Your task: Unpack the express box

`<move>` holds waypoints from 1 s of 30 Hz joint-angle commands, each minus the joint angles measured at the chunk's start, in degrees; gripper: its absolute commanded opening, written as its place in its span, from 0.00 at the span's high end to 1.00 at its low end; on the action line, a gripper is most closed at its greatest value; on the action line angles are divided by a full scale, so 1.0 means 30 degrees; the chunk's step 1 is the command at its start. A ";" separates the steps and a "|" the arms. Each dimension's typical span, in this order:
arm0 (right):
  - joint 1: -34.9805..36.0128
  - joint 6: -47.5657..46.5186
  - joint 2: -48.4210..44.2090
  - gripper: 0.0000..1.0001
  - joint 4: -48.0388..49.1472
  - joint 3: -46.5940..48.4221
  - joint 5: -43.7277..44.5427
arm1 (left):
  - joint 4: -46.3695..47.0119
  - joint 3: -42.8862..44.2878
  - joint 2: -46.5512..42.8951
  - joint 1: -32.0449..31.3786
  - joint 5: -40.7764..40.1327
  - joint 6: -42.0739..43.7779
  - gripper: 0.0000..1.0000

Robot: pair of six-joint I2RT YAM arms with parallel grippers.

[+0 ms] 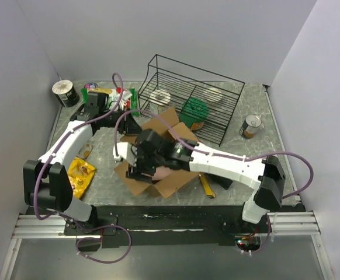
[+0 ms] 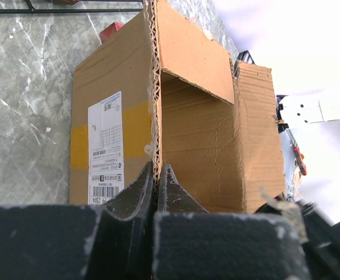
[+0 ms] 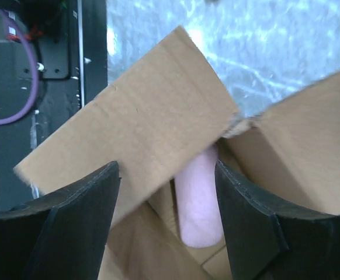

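The right claw [image 3: 167,167] stands wide, with nothing between its jaws. From its own camera it hangs over the open mouth of the express box [image 1: 144,182]. Just below it, toward the lower middle of that frame, a pale pink roll-shaped thing [image 3: 198,204] lies inside the box, half tucked under a raised flap [image 3: 135,134]. The left claw [image 2: 156,175] is clamped narrow on the corrugated edge of another flap, at the bottom centre of its view. The white label [image 2: 106,149] and a yellow tape strip [image 2: 136,128] sit on the panel to the left of that edge. From above, the box sits in the middle of the counter [image 1: 257,157], flaps splayed, with the black wire basket [image 1: 231,114] just behind it toward the upper right. The step looks to me like opening out the box's flaps, with the pink piece left inside for now. I'd keep the left pinch steady so the box can't slide or tip. Then I'd bring the right claw to the raised flap, with one jaw either side of its edge. The near jaw should clear the roll so it doesn't catch that instead. I can't tell how stiff the flap is, so a gentle close and an outward fold seem wisest.
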 commanded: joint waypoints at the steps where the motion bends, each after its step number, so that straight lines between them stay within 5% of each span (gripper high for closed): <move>1: 0.1327 0.1355 0.0016 0.25 0.0805 -0.1152 0.4102 | 0.0271 -0.0432 -0.1082 -0.0160 -0.0255 0.0083 0.99; 6: 0.1036 0.1709 0.0103 0.44 0.1188 -0.2149 0.7272 | 0.0067 -0.0520 -0.1551 -0.0160 -0.0372 0.0084 0.99; 9: 0.0655 0.1825 0.0163 0.95 0.1479 -0.2734 0.7740 | 0.0095 -0.0432 -0.1931 -0.0160 -0.0284 -0.0034 0.99; 10: 0.0625 0.1796 0.0133 1.00 0.1597 -0.2910 0.7770 | 0.0066 -0.0432 -0.2020 -0.0160 -0.0226 -0.0005 0.99; 12: 0.0537 0.1854 -0.0012 1.00 0.1744 -0.2912 0.7277 | -0.0080 -0.0403 -0.2195 -0.0160 -0.0225 0.0170 0.99; 14: 0.0478 0.1594 -0.0392 0.73 0.1629 -0.2098 0.6019 | -0.0314 -0.0432 -0.2254 -0.0160 -0.0225 0.0404 0.99; 15: 0.0478 0.1359 -0.0597 0.46 0.1308 -0.1627 0.5085 | -0.0315 -0.0548 -0.2313 -0.0160 -0.0255 0.0493 0.99; 18: 0.0391 0.0013 -0.1710 0.32 0.0402 0.0511 0.3207 | -0.0490 -0.0724 -0.2372 -0.0160 -0.0371 0.0902 0.99; 23: -0.0512 -0.1511 -0.2676 0.32 -0.1682 0.3270 0.1298 | -0.1367 -0.0316 -0.2401 -0.0160 -0.0606 0.2103 0.99; 30: -0.2334 -0.5343 -0.4961 0.49 0.0278 -0.2581 0.0011 | -0.0585 -0.0752 -0.4270 -0.0189 0.0418 0.3540 0.99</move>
